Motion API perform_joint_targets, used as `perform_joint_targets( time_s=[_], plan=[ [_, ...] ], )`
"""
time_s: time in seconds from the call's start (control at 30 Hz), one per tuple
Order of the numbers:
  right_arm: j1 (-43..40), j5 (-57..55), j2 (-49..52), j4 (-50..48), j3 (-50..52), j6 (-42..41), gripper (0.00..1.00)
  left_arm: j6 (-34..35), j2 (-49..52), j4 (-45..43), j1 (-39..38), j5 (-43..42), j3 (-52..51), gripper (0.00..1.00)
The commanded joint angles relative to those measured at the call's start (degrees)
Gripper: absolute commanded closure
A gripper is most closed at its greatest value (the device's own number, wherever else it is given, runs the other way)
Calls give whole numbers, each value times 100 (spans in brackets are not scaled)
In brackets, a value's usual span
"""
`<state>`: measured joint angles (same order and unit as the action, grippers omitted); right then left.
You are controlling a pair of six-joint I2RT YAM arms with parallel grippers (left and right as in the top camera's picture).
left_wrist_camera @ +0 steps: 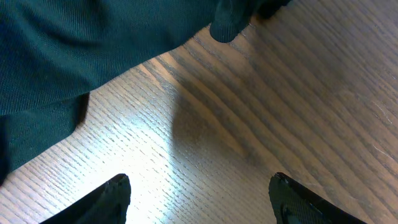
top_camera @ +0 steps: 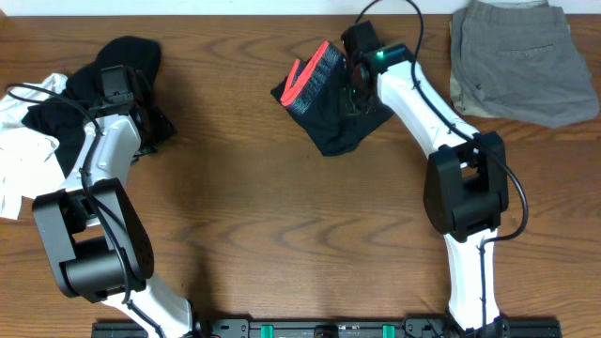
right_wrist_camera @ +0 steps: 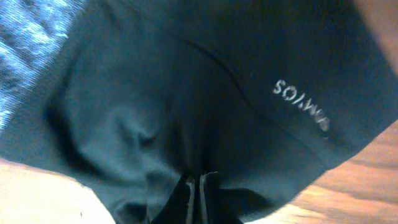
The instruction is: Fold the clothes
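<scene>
Right pincer: the right gripper point(right_wrist_camera: 199, 188) has its two fingers pressed together, and the dark cloth bunches in creases around them. I judge that it pinches a fold of the black trousers point(top_camera: 331, 131).
Left pincer: the left gripper point(left_wrist_camera: 199, 198) stands open, with bare wood between the fingers and nothing held. A dark cloth edge lies just beyond them.
Where the clothes are: the trousers lie crumpled at the upper middle of the table point(top_camera: 263, 207), with the grey-and-coral waistband point(top_camera: 310, 77) turned up on their left side. The plain black garment point(top_camera: 127, 52) lies under and around the left arm, touching the white T-shirt point(top_camera: 21, 155) at the left edge.
Not part of the job: the grey-khaki shorts point(top_camera: 521, 61) lie well apart, in the upper right corner.
Risk, thin grip: the fold looks small, so it may slip out when the arm lifts.
Risk, layers: if the fingers catch only one layer, the trousers may open unevenly and not spread flat.
Risk, one-handed pull: with the left fingers empty, a drag may only move the heap.
Containers: none is in view. All garments lie directly on the wood.
</scene>
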<state>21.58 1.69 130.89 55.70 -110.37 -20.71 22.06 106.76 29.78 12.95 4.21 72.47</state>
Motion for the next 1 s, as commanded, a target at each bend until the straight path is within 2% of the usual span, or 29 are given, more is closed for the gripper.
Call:
perform_joint_targets(
  time_s=[0.0,0.17,0.3,0.4,0.6,0.67,0.73,0.77,0.97],
  plan=[
    [107,24,212,-101,400,-619,99,-98,35,37,-17,-37,87,27],
    [369,-26,212,-297,745,-643,99,-98,35,35,-17,-37,87,27],
    [481,79,175,-372,691,-260,99,-101,35,42,-17,-37,87,27],
    [466,326,125,-254,483,22,93,-98,35,39,-17,-37,87,27],
    [240,326,-70,332,-37,20,72,-98,35,39,-17,-37,87,27],
    [94,326,-146,466,-155,17,57,-98,35,39,-17,-37,87,27],
    [-92,330,-212,535,-210,-11,35,-98,35,37,-17,-37,87,27],
    [-216,334,-232,566,-214,-74,28,-98,35,37,-17,-37,87,27],
    [-721,813,-219,848,-4,-702,21,-98,35,39,-17,-37,87,27]
  ],
)
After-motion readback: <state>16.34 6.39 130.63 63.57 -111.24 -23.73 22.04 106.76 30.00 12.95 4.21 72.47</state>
